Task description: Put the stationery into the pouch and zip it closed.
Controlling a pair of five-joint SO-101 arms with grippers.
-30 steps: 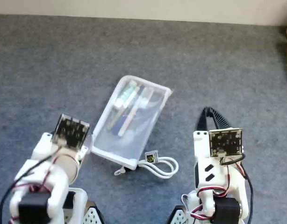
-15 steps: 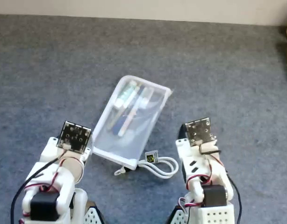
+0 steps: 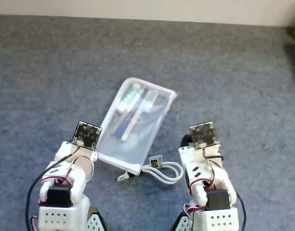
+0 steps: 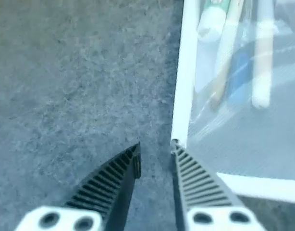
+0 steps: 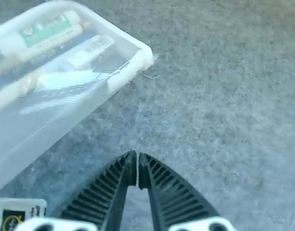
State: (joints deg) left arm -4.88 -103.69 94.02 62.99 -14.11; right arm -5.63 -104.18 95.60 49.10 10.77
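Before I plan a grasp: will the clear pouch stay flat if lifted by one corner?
Probably floppy: the pouch is thin clear film, so it should sag. The pens inside lie loose and would likely slide downward.

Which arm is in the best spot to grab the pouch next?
Probably left: the left claw is open, one tip right by the pouch. The right claw is shut over carpet, apart from it.
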